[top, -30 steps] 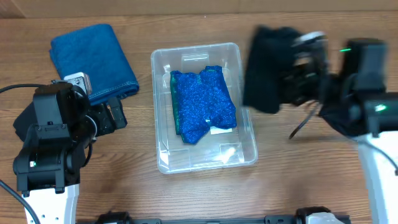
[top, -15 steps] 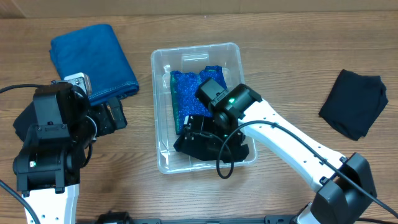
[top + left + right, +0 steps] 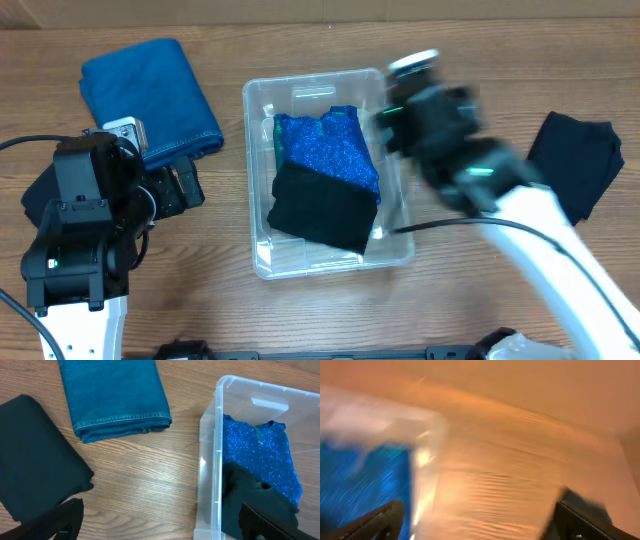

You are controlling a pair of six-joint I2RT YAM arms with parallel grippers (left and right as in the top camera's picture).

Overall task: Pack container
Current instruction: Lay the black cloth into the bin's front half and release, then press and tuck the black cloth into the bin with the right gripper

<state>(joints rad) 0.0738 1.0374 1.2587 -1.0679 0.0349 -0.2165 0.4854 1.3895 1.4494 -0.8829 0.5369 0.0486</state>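
Observation:
The clear container [image 3: 250, 180] stands mid-table. Inside it lies a sparkly blue garment [image 3: 328, 148], and a folded black garment [image 3: 325, 208] rests on its near half. My right gripper [image 3: 405, 125], blurred by motion, hovers over the container's right rim. In the right wrist view it [image 3: 480, 525] is open and holds nothing, with the rim [image 3: 422, 460] to its left. My left gripper [image 3: 185, 185] stands open and empty left of the container. In the left wrist view it [image 3: 162, 527] hovers high above the table.
A folded blue denim piece [image 3: 150, 95] lies at the back left. A black cloth [image 3: 35, 200] sits partly under the left arm. Another black garment [image 3: 580, 165] lies on the table at the right.
The right gripper carried a black garment from the right into the container, let it go on the blue one, opened, and moved back toward the right rim. The left arm stayed still.

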